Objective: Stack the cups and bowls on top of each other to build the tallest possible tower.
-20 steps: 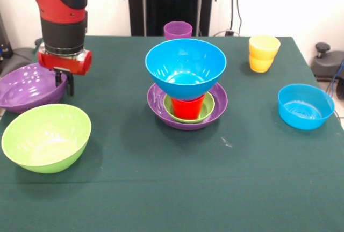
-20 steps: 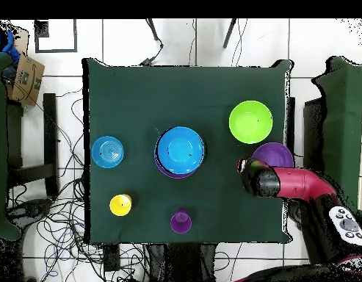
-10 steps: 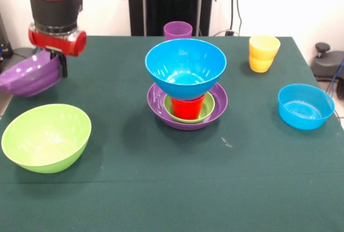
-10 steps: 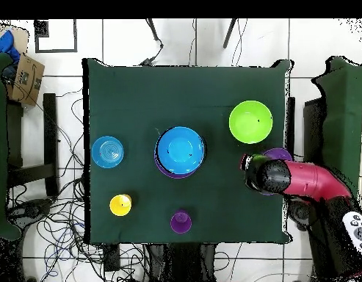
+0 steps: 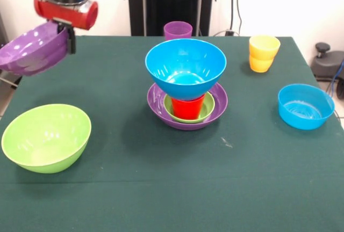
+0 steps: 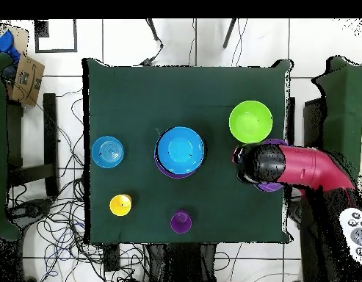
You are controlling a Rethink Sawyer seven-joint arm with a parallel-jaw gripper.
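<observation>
Front: tool is clamped on the rim of a purple bowl, held tilted in the air off the worktop edge, behind the lime bowl. Tower mid-worktop: purple base, small green bowl, red cup, blue bowl on top. Yellow cups, purple cup and small blue bowl stand apart.

Overhead: arm hides most of the carried bowl, just beside the lime bowl; tower well apart.

My read: carry high, level the bowl, centre over the blue bowl, lower slowly. The red cup makes the tower tippy, so release gently.
</observation>
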